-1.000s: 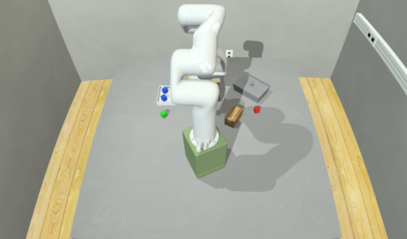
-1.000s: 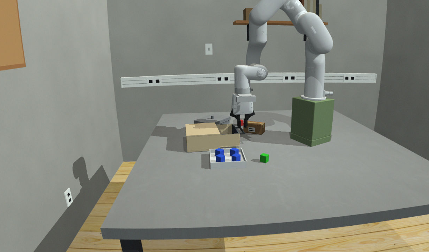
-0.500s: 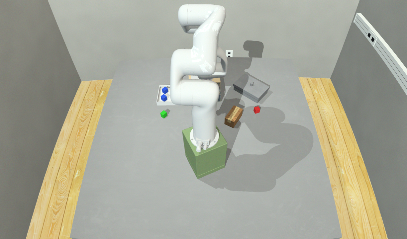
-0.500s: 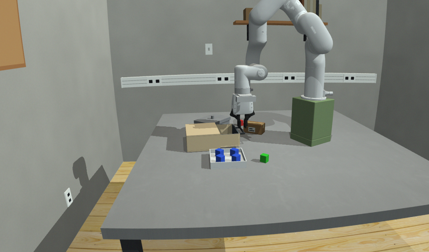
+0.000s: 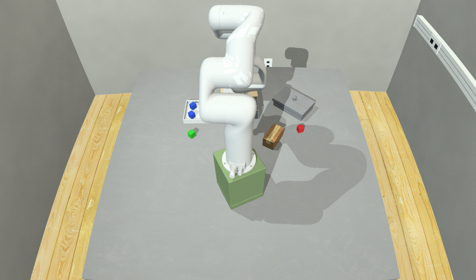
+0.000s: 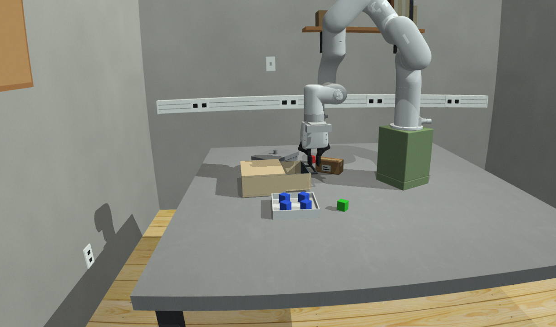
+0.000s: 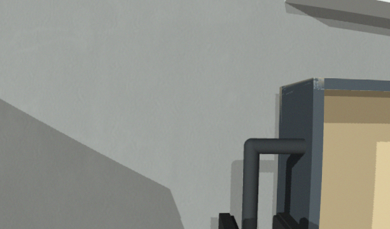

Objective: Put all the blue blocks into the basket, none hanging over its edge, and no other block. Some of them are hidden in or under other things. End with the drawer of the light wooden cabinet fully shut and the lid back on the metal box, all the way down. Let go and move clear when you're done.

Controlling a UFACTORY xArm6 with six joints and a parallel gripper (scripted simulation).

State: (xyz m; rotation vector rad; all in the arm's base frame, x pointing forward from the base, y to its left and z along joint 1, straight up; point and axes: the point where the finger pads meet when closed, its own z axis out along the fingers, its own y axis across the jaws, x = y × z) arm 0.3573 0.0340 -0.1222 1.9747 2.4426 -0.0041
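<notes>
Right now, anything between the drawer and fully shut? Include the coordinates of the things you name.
Nothing visible blocks the drawer [image 5: 257,114] [image 6: 299,182] [image 7: 317,165] on its way into the cabinet [image 6: 260,186]. The gripper [image 6: 314,164] [image 7: 255,223] has a finger on each side of the handle [image 7: 250,181], outside the drawer front. Most of the drawer's inside is hidden, so I can't vouch for that.

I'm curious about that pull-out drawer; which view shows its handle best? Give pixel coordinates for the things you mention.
Wrist: the black bar handle [image 6: 312,170] [image 7: 250,184] looms large there, though cropped below. Exterior shows it small, beside the fingers; from the top I can't make it out.

Four blue blocks [image 5: 192,109] in basket [image 5: 194,121]
</notes>
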